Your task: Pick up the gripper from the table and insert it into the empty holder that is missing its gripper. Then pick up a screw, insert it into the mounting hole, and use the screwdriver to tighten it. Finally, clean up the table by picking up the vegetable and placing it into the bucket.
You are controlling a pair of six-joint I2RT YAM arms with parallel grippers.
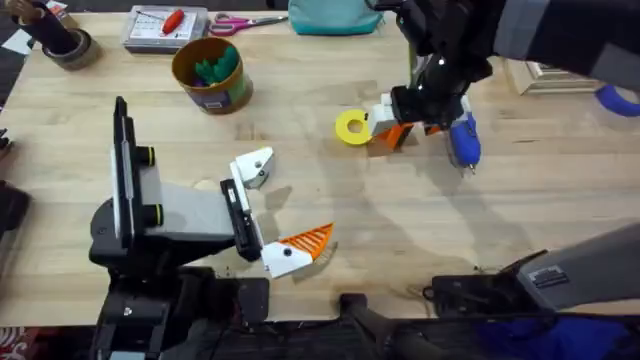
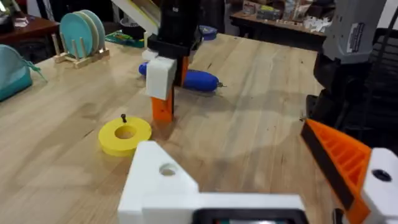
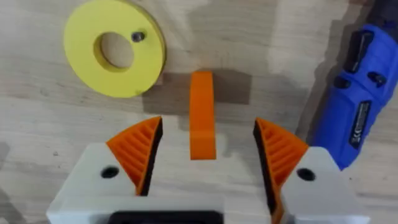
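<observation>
My right gripper [image 3: 202,158] is hanging open, pads straddling the orange fingertip [image 3: 202,115] lying on the table [image 1: 300,190] between the yellow disc [image 3: 115,55] and the screwdriver [image 3: 354,93]. Risk: an off-centre close is liable to skid the wedge sideways. My arm is reaching forward, wrist pointing down.

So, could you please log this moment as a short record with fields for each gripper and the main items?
right gripper: open, lowered over the orange fingertip, which lies between its pads, not yet gripped
left gripper: open, one mount bare, the empty holder
yellow ring: flat on table, small screw on it
screwdriver: lying beside the right gripper
bucket: upright, green items inside
</observation>
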